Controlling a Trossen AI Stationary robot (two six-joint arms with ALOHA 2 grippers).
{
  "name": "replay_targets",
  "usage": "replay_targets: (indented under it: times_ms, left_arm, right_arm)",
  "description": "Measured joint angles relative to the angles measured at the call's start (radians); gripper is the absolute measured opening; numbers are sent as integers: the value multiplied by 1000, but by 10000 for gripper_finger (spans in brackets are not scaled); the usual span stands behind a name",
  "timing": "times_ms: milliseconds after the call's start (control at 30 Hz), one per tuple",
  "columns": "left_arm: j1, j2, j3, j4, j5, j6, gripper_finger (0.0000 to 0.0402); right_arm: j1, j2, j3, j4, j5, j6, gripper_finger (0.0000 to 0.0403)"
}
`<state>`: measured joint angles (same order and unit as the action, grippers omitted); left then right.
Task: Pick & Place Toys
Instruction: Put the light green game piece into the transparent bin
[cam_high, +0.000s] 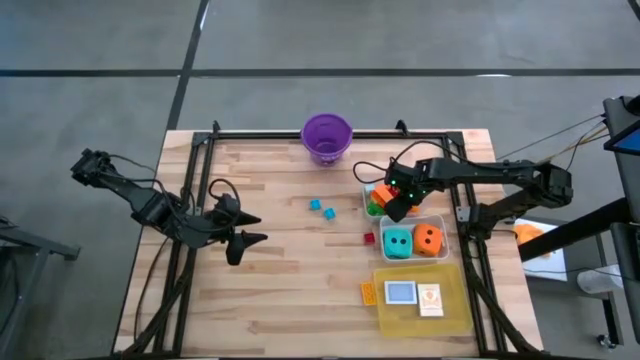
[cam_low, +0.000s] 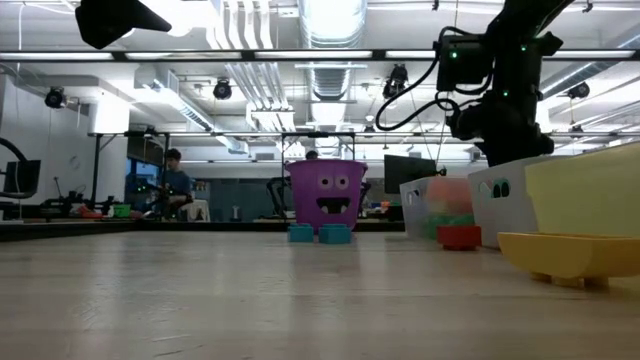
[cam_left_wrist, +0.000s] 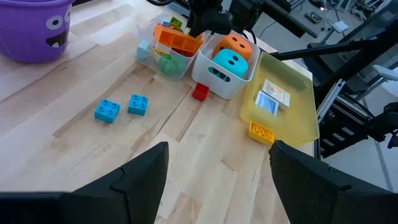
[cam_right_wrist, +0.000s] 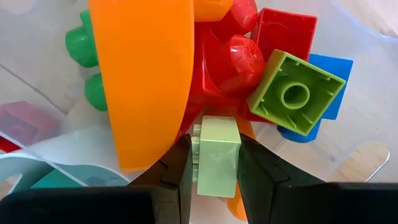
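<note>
Both arms are matte black all over, chunky jointed links with loose black cables looping off them. The right pincer (cam_right_wrist: 214, 165) has two flat, dark fingers (cam_right_wrist: 177, 171) with squared inner faces. The left pincer (cam_left_wrist: 217, 180) has broad, black, wedge-shaped fingers. There's a little green light glowing on the right arm's wrist housing.

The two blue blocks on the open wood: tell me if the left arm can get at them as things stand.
Probably yes. The left gripper is open, and only bare table lies between it and the two blue blocks.
</note>
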<state>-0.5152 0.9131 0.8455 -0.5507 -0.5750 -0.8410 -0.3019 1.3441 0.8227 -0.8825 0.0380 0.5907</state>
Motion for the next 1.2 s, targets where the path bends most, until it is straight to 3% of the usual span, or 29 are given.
replay_targets:
  times_ms: [433,1200]
  left_arm:
    - [2,0,0,0,12,4,271]
    - [5,0,0,10,84,-111,270]
  right_arm:
    - [0,0,-9,30,19,0,118]
    - [-3,0,-10,51,-15,-14,126]
